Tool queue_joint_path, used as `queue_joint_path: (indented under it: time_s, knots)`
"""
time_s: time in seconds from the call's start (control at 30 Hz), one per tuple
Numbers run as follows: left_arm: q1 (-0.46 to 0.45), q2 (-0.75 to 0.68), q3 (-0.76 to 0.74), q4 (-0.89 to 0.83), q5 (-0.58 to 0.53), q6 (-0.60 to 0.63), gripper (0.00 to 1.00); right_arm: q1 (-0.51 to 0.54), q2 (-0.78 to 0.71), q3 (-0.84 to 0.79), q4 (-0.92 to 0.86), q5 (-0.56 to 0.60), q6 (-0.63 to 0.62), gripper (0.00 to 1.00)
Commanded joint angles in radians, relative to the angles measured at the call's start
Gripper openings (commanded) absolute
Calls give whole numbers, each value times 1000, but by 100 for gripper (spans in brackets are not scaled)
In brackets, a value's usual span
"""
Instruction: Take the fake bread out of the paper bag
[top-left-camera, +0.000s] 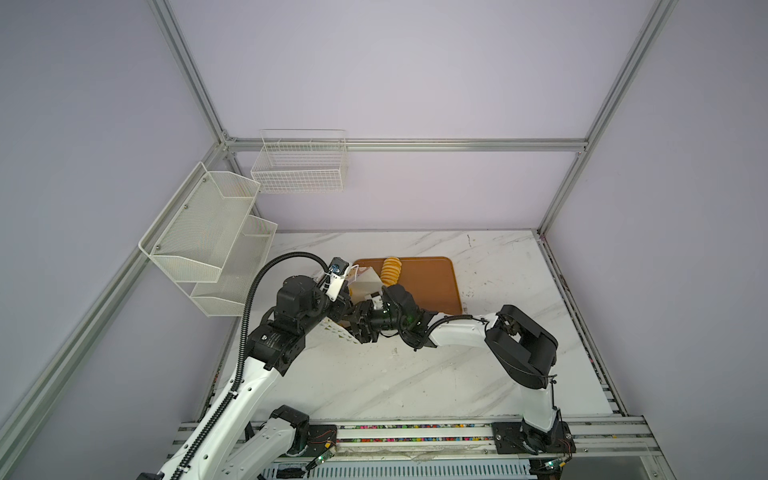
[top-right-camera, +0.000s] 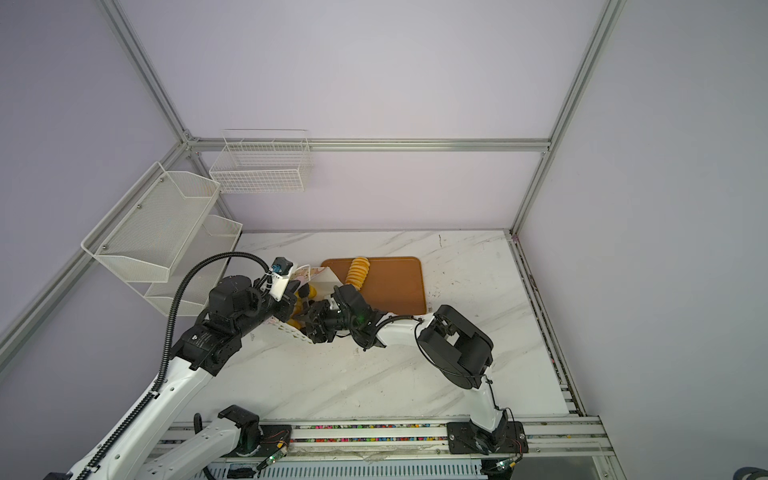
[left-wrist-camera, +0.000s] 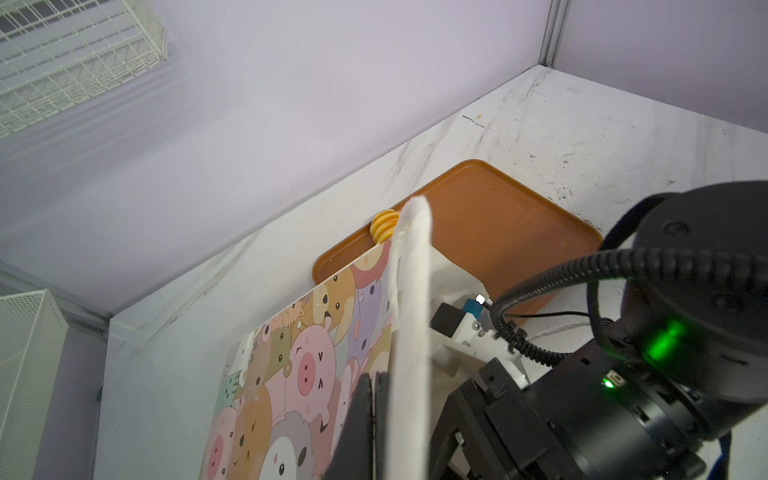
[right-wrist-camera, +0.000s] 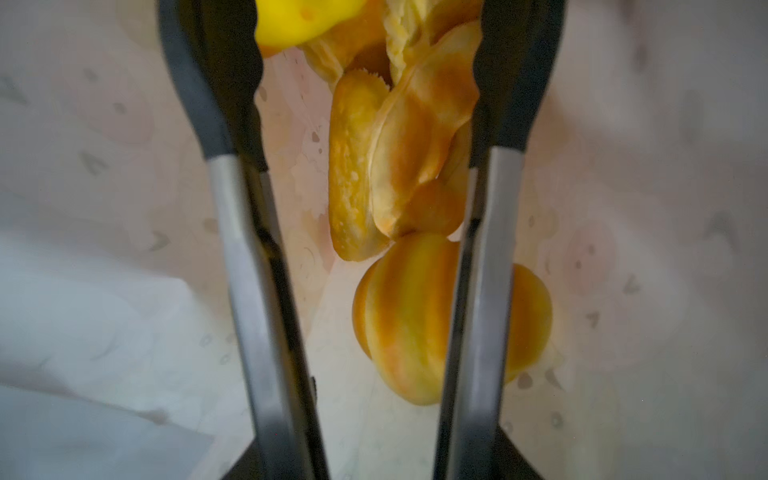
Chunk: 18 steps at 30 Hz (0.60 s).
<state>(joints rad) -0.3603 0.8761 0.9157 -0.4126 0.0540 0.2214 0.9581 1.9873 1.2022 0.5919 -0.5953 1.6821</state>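
Tongs (right-wrist-camera: 249, 257) clamped in the right end effector (top-right-camera: 316, 326) straddle fake bread (right-wrist-camera: 399, 166) inside the paper bag (left-wrist-camera: 291, 365); the left end effector (left-wrist-camera: 374, 415) pinches the bag's rim.

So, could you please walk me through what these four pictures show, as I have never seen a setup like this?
These are two robot arms working on a marble table. Two pictures look down on the whole scene from above. The other two come from a camera on each arm's wrist. On the table lies an orange-brown tray with one ridged roll on it, and next to it the paper bag with its cartoon print. The left pincer is pinched shut at the bag's rim, apparently holding it open. The right pincer grips tongs that reach into the bag, their tips apart with the fake bread between them. White wire baskets hang on the wall.
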Motion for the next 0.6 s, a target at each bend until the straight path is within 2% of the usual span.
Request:
queue_joint_path:
  time_s: [0.0,0.27,0.57]
  knots:
    - [3,-38,-49,116,69,48,0,-13,18,32,64,2,124,53]
    - [3,-54,-99,121,87,84,0,-36,26,52,72,1,119,54]
    - [3,-58,-105,121,108,98,0,-39,109,136,59,-34,114,55]
